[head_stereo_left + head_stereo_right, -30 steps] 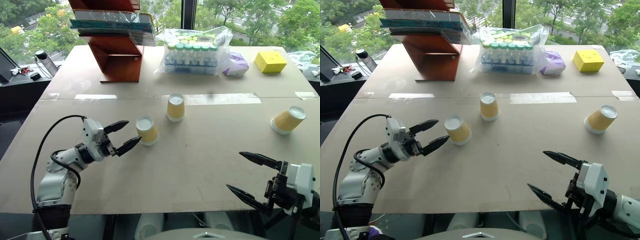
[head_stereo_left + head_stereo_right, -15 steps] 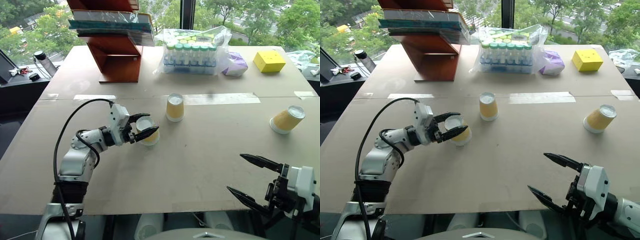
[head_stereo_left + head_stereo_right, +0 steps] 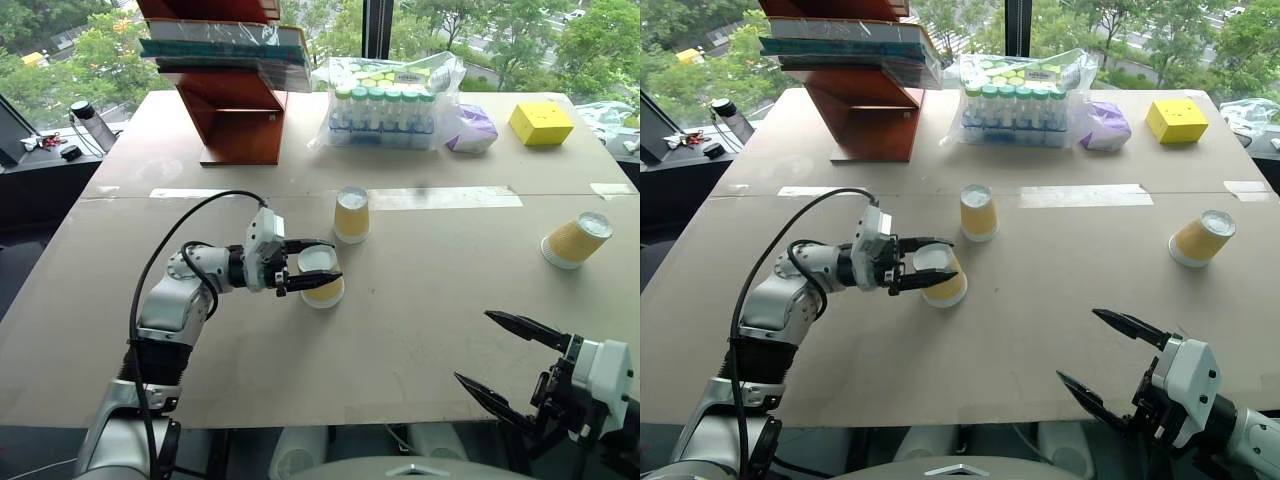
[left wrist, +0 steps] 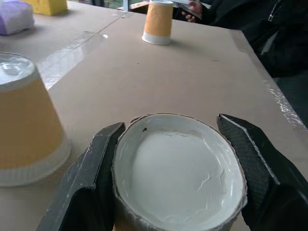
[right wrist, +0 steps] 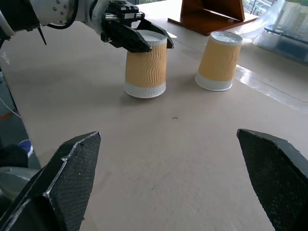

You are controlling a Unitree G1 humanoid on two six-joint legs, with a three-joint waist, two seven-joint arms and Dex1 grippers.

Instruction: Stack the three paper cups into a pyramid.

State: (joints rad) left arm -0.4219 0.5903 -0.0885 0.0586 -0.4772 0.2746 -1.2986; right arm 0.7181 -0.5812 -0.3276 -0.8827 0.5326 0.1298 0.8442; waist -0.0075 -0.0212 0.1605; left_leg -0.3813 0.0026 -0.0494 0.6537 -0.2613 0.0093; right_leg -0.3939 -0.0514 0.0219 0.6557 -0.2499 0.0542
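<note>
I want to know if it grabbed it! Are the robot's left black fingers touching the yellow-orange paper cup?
Touching. In the left wrist view both fingers press against the cup's white-ended top, with no gap.

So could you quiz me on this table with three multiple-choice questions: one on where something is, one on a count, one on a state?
1. Where is the yellow box?
A. far right of the table
B. beside the left gripper
C. under the wooden rack

2. How many paper cups stand on the table?
A. two
B. three
C. five

3. What is the left gripper doing?
A. hanging open above the table
B. shut on a paper cup
C. holding a vial

Answers: 1 A, it sits at the far right, past the bag of vials. 2 B, the gripped cup, the middle cup and the right cup, all upside down. 3 B, its fingers clamp the cup's sides near its upturned base.
</note>
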